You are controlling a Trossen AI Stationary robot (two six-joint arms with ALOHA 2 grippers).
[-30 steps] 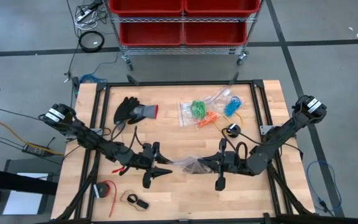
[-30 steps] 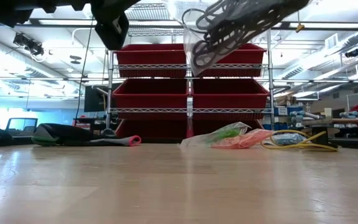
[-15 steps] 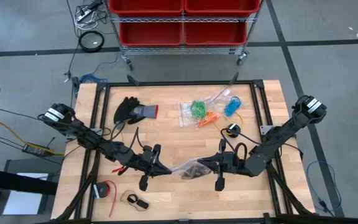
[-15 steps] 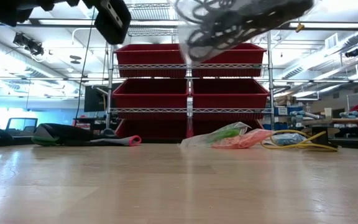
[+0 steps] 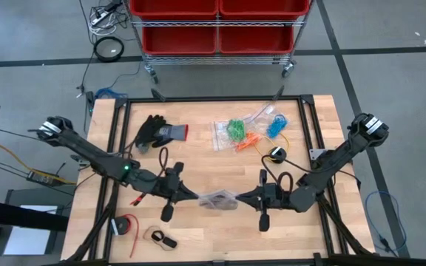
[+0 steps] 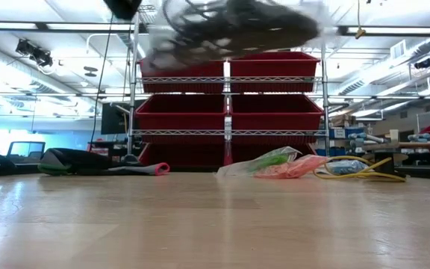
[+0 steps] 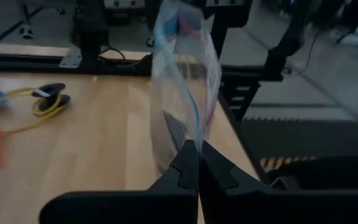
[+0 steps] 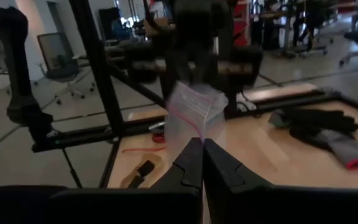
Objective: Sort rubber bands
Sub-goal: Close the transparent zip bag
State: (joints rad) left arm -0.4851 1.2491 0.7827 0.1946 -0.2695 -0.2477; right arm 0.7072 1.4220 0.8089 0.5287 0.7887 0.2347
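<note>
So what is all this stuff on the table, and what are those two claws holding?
Clear bag of dark rubber bands: one, held up between both claws, front centre.
Bags of green, orange and blue rubber bands: a small cluster, back centre.
Yellow cable: one, right of centre.
Gloves: two, black and grey, one with a red cuff, back left.
Red cable with a round black piece: one, front left corner.
Small black-and-tan item: one, front left; cannot tell what it is.
Red bin shelf: one, behind the table.
Left claw: shut on the bag's left edge.
Right claw: shut on its right edge.
</note>
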